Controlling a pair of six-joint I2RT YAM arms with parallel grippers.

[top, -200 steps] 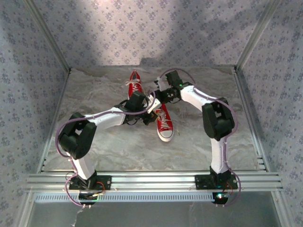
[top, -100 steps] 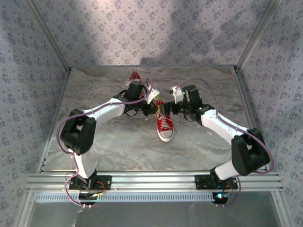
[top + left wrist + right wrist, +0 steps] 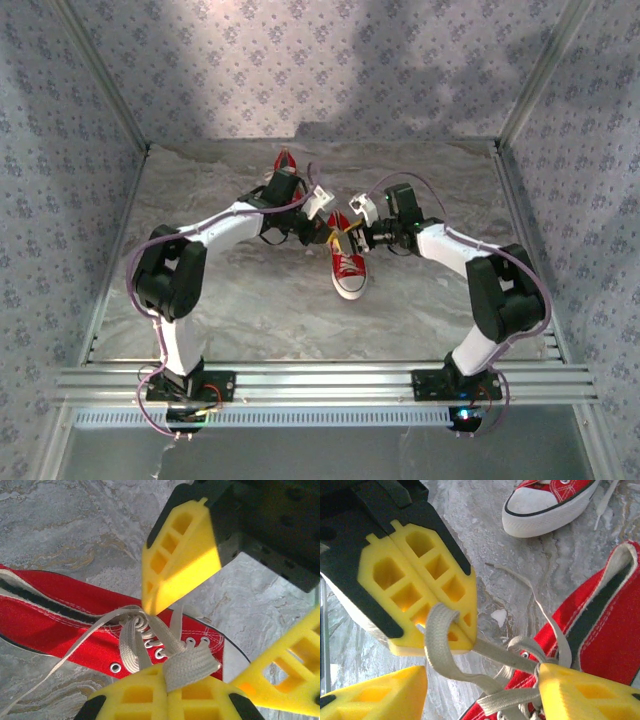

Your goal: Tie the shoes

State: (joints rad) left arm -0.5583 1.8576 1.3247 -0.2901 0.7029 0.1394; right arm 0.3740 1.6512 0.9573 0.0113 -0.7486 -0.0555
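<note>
My left jaws are pinched shut on a white flat lace loop (image 3: 189,666) of the small red canvas sneaker (image 3: 348,266), mid marbled surface (image 3: 240,300); right jaws stand wide over its laces.

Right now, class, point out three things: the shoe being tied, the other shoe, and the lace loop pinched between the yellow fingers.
shoe being tied (image 3: 350,284): top view, white toe cap.
other shoe (image 3: 540,507): right wrist view, white toe cap.
lace loop (image 3: 192,662): left wrist view, its flat folded end.
</note>
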